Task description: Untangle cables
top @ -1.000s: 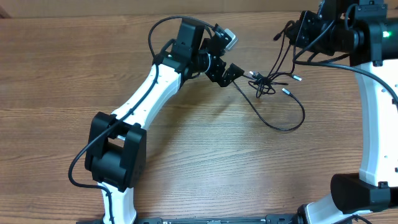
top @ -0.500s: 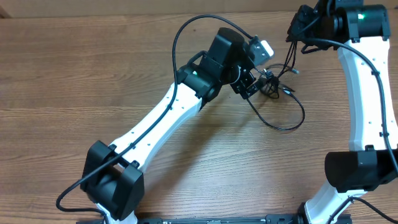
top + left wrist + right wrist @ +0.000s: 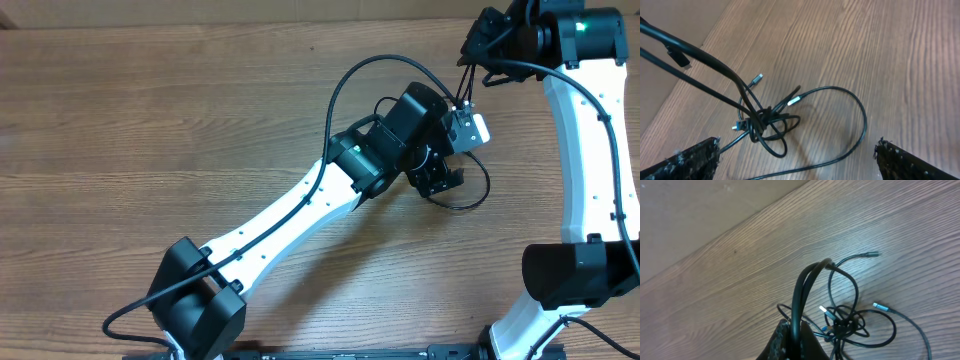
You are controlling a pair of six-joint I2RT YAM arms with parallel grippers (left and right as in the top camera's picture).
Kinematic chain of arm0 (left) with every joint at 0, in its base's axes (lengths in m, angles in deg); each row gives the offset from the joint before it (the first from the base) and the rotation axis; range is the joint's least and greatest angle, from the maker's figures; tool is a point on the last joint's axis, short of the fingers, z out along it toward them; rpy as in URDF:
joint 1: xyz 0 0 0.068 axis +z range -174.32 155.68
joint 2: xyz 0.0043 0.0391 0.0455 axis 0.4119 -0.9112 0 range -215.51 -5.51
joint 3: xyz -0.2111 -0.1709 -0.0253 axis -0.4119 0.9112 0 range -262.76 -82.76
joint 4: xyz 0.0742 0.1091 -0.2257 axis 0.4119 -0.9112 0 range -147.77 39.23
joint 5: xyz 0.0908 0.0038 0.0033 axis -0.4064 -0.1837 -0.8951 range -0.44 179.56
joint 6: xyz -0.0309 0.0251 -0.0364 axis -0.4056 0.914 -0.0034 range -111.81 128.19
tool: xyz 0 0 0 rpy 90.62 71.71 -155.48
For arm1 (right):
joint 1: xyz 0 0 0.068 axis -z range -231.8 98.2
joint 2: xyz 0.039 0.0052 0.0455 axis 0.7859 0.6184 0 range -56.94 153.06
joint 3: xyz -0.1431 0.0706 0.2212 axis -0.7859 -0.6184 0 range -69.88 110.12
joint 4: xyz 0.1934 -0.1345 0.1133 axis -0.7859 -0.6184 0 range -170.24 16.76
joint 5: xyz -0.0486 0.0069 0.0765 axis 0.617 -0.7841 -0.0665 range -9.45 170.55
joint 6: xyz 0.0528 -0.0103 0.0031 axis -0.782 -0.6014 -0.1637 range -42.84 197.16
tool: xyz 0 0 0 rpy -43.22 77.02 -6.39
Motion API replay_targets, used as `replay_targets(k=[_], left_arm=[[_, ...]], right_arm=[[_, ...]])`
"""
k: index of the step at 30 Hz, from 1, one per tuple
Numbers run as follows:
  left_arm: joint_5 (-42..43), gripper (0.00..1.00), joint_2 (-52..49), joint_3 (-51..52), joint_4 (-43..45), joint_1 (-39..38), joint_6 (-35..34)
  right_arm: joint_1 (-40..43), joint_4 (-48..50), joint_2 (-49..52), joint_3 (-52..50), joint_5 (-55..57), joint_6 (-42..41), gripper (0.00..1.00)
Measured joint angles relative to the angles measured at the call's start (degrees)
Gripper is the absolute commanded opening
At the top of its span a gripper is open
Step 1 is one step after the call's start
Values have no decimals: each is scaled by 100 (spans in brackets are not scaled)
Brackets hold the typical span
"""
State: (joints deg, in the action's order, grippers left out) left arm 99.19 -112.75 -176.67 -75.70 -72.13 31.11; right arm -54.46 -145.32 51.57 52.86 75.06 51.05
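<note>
Above the table, our left gripper hovers spread wide over the cables; our right gripper pinches a few strands aloft.

Overhead: slanting down on table. Wrist views: close, angled down at tabletop; both share cables, lower frame.

i can read no writing, number or brand anywhere here. my left arm, my right arm, the cables and the table carry no legible marks.
</note>
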Motion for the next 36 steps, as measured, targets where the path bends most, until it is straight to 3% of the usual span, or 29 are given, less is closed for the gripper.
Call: replay_targets(k=[11, 25, 36], left_arm=[[-605, 100, -431, 0, 229, 2, -136], [-1685, 100, -431, -2, 389, 111, -374], [-1733, 100, -433, -2, 44, 1423, -1281]], right_arm=[[0, 50, 0, 0, -125, -48, 4], [129, 4, 0, 0, 817, 66, 4], [446, -623, 0, 0, 785, 431, 4]])
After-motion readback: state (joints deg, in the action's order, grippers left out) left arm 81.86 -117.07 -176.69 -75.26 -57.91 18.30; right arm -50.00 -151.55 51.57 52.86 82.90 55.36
